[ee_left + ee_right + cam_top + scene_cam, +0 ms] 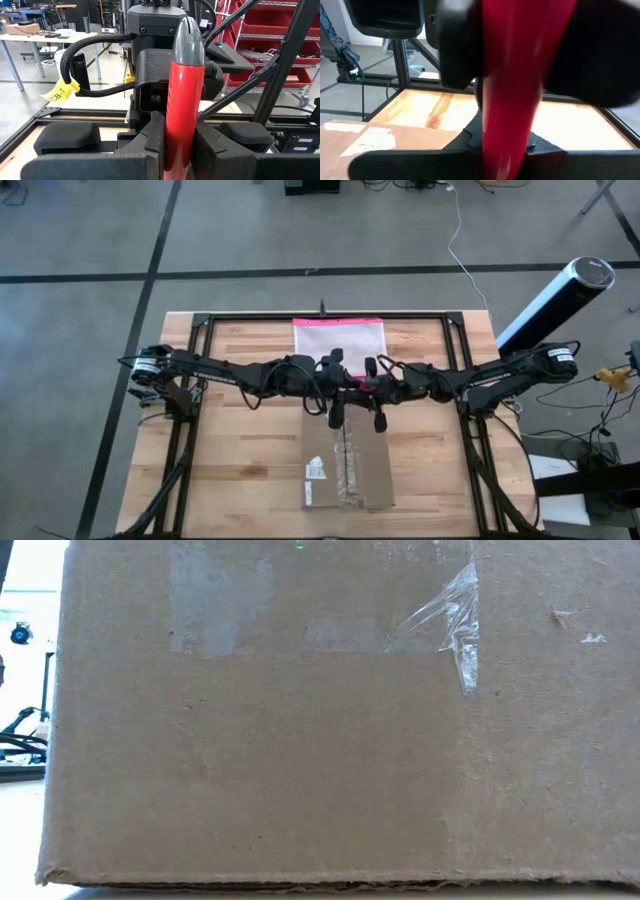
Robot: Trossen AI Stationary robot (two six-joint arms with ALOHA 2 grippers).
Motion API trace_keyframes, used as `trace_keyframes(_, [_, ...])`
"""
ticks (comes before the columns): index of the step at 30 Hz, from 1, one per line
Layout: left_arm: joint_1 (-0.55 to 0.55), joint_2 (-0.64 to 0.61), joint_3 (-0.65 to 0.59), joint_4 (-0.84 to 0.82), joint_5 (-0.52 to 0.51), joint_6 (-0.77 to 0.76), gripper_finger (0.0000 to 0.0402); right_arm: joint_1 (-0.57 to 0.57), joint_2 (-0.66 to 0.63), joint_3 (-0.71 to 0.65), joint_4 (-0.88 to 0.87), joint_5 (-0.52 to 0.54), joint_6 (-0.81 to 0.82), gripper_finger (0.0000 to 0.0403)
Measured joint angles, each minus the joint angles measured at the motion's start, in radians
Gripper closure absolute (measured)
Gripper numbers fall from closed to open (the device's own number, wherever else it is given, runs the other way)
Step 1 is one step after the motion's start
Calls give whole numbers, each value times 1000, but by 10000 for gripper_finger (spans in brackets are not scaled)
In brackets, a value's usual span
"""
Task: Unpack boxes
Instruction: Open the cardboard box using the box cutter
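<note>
the brown cardboard box lies flat-topped near the front edge of the tabletop, about midway along it, its taped seam running front to back and small white labels on its left flap, and in the low view its side wall fills nearly everything. just above the box's back end the left gripper and right gripper meet, both clamped on one red tool with a grey tip, the left fingers pressed against its sides. behind them, by the back edge, lies a pink-edged pouch.
</note>
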Motion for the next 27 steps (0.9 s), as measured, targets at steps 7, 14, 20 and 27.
trace_keyframes(7, [0,0,0,-5,-2,7,361,0,0,0,-1,2,-7,393])
trace_keyframes(14, [0,0,0,-6,0,0,361,0,0,0,-4,1,-4,385])
trace_keyframes(20, [0,0,0,-6,-1,3,361,0,0,0,-3,5,13,386])
trace_keyframes(27, [0,0,0,-13,-1,0,361,0,0,0,0,4,17,346])
